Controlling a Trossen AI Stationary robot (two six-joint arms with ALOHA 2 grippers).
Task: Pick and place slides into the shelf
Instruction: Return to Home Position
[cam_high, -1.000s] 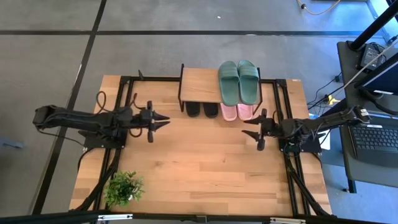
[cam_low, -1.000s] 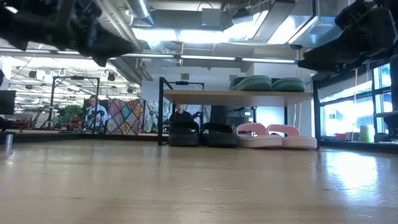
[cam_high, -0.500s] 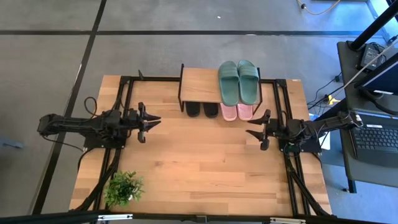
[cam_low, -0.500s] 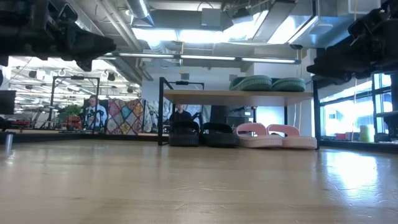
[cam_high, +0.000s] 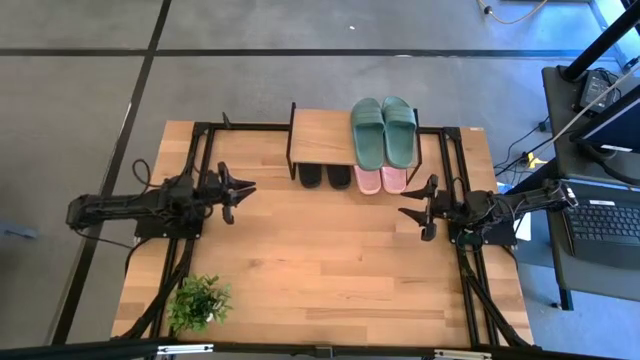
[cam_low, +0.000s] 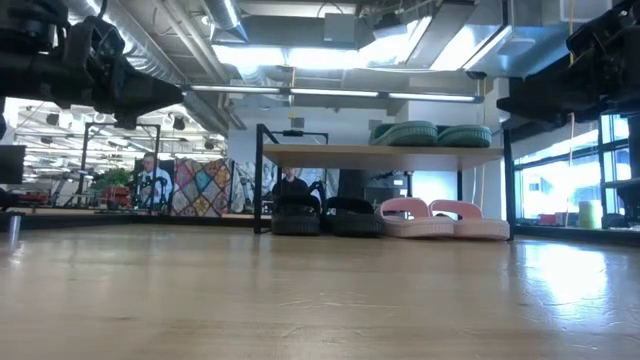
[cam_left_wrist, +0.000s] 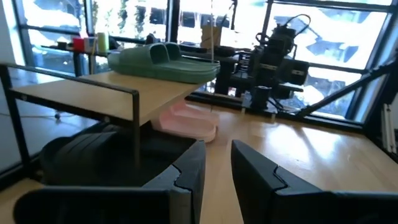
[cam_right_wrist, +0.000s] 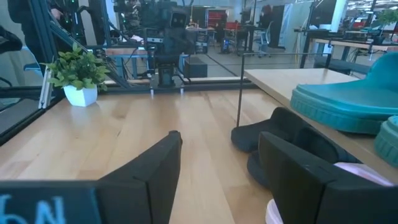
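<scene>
The shelf (cam_high: 322, 137) stands at the table's far edge. The green slides (cam_high: 383, 131) lie side by side on its top board's right half. Under that board the black slides (cam_high: 325, 176) and the pink slides (cam_high: 381, 180) rest on their soles, black to the left. My left gripper (cam_high: 247, 187) hovers over the table's left side, left of the shelf, slightly open and empty. My right gripper (cam_high: 407, 214) hovers over the right side, near the pink pair, open and empty. In the low view (cam_low: 435, 133) the green pair shows on top, the pink pair (cam_low: 440, 218) below.
A small potted plant (cam_high: 199, 301) stands at the table's near left corner. Black frame rails (cam_high: 196, 150) run along both table sides. The wide middle of the wooden tabletop (cam_high: 320, 260) lies between the arms. A laptop (cam_high: 605, 222) sits off the right edge.
Both arms have drawn back from the table's middle. My left gripper has moved toward the left edge, my right gripper toward the right edge. The slides and the shelf have stayed where they were.
</scene>
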